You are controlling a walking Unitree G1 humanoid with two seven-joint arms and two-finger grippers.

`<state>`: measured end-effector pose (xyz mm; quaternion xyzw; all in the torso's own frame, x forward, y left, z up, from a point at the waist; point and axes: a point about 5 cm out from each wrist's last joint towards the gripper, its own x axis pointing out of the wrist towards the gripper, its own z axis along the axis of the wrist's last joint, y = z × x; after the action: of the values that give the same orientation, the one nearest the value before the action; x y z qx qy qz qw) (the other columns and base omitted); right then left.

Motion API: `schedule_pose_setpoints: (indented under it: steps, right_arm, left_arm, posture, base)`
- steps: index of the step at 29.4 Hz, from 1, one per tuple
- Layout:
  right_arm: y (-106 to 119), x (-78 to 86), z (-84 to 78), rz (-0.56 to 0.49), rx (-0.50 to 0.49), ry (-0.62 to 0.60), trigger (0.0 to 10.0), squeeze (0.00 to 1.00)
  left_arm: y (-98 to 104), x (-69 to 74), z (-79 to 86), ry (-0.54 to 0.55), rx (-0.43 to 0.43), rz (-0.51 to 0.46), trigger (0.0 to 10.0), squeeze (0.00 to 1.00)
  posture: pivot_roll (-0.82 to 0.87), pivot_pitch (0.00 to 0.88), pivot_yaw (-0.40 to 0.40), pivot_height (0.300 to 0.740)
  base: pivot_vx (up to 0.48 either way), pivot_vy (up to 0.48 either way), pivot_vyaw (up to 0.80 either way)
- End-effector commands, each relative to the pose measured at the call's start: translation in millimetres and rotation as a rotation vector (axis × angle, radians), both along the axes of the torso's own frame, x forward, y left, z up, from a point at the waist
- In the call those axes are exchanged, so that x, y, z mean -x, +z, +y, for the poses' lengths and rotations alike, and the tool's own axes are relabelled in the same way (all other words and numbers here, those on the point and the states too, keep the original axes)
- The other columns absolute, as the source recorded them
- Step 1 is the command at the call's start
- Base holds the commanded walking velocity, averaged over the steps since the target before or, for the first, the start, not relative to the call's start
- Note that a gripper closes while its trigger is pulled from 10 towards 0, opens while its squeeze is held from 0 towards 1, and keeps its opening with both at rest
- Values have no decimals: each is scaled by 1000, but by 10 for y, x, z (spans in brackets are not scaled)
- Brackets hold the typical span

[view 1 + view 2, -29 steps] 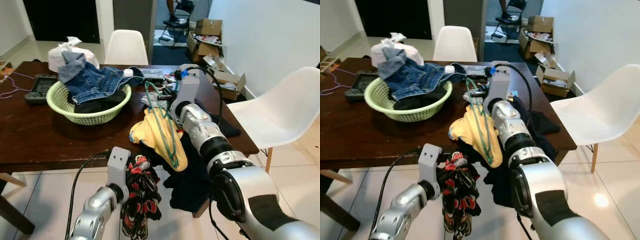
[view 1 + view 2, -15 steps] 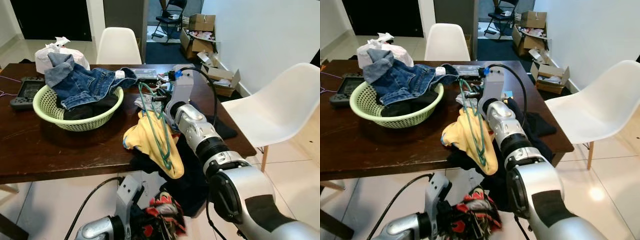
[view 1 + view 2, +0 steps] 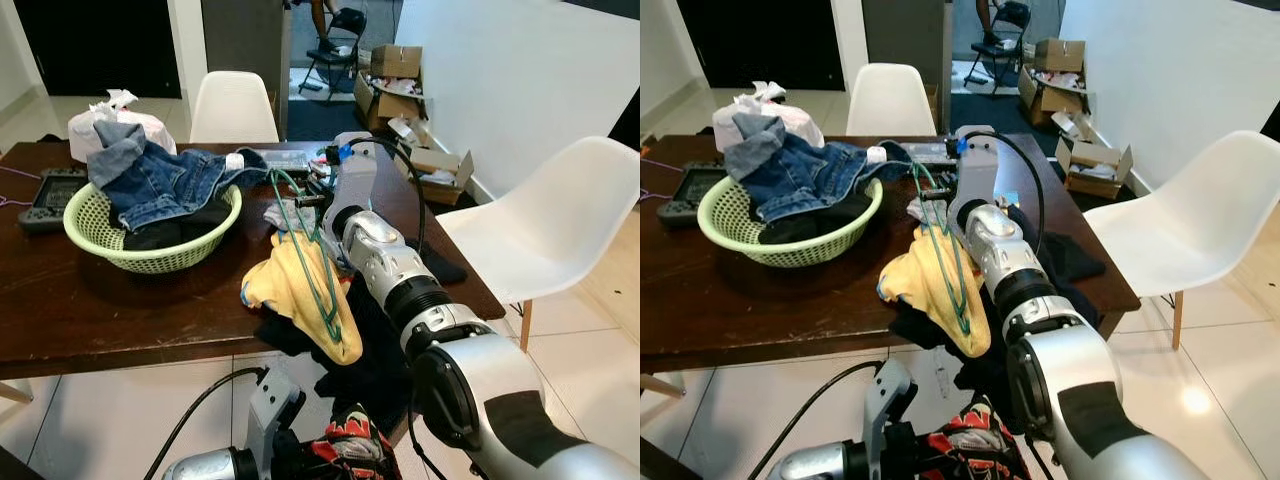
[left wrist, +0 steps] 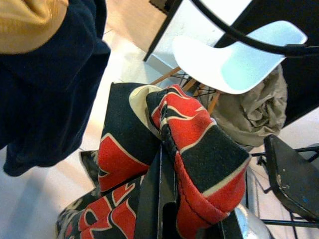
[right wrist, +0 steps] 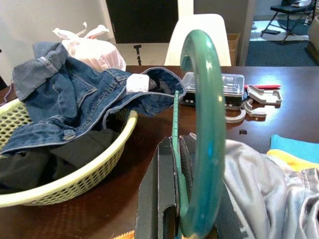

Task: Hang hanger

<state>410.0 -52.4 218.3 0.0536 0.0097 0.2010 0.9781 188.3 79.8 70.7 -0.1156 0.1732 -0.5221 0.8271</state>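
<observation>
Right wrist view: the green hanger point(image 5: 202, 129) is clamped at its hook between the two black fingers point(image 5: 164, 199) of the right gripper point(image 3: 312, 200), the jaws closed narrow on it. From the head views, that gripper is held above the dark table point(image 3: 90, 300), and the hanger's wire frame hangs down from it, just below and toward the robot, lying over the front of a yellow garment point(image 3: 300, 290). The garment is draped over the table's near edge on a pile of dark clothes point(image 3: 375, 340), below the right arm. Beyond the right gripper, on its left side, a green basket point(image 3: 150, 250) is seen on the table, heaped with a denim jacket point(image 3: 165, 180) whose sleeve reaches toward the hanger's hook. Just past the gripper a clear box point(image 5: 212, 87) lies flat on the table. A white chair point(image 3: 545, 225) stands well apart on the gripper's right.

The left gripper point(image 4: 162, 194) is held low, below the table edge, with a red and black cloth point(image 4: 189, 149) pinched between its closed fingers, the cloth bunched over them.
</observation>
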Motion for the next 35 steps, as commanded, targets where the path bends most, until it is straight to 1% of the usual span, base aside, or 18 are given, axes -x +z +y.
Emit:
schedule_pose_setpoints:
  steps: [1,9,10,11,12,14,18,20,21,25,28,31,32,35]
  right_arm:
    - [-59,3,-25,24,13,-8,10000,0]
    - [-56,1,-30,25,17,-7,10000,0]
    - [-61,1,-31,26,21,-6,10000,0]
    - [-61,1,-31,26,21,-6,10000,0]
    - [-71,4,-30,30,25,-5,10000,0]
    - [-71,4,-30,30,25,-5,10000,0]
    - [-171,33,21,68,78,26,10000,0]
    - [-251,57,57,109,122,50,10000,0]
    - [-251,57,57,109,122,50,10000,0]
    - [-469,142,156,204,191,116,10000,0]
    - [-526,168,184,227,209,132,10000,0]
    - [-552,179,192,240,214,131,10000,0]
    - [-573,177,171,253,218,109,10000,0]
    - [-582,174,153,259,222,95,10000,0]
  left_arm:
    - [64,15,-12,-26,26,-11,10000,0]
    - [72,16,-12,-31,31,-8,10000,0]
    - [84,-13,-12,1,44,-6,10000,0]
    - [84,-13,-12,1,44,-6,10000,0]
    - [76,-39,-9,26,39,4,10000,0]
    - [76,-39,-9,26,39,4,10000,0]
    - [63,-44,-19,25,33,7,10000,0]
    - [64,-35,-20,19,33,7,10000,0]
    - [64,-35,-20,19,33,7,10000,0]
    - [67,-27,-23,19,36,9,10000,0]
    - [67,-24,-24,19,35,11,10000,0]
    - [68,-23,-26,18,34,11,10000,0]
    - [68,-22,-28,17,33,10,10000,0]
    - [68,-22,-29,17,33,10,10000,0]
  posture:
    - [131,0,-95,740]
    - [127,0,-95,740]
    - [126,0,-94,740]
    - [126,0,-94,740]
    - [126,0,-93,740]
    - [126,0,-93,740]
    - [122,0,-93,740]
    - [121,0,-94,740]
    - [121,0,-94,740]
    - [121,0,-95,740]
    - [122,1,-95,740]
    - [122,2,-94,740]
    - [123,4,-96,740]
    - [123,4,-96,740]
  base:
    - [480,0,0]
    - [480,0,0]
    - [307,0,0]
    - [307,0,0]
    - [0,0,0]
    - [0,0,0]
    - [0,0,0]
    - [0,0,0]
    - [0,0,0]
    - [0,0,0]
    - [0,0,0]
    - [0,0,0]
    - [0,0,0]
    - [0,0,0]
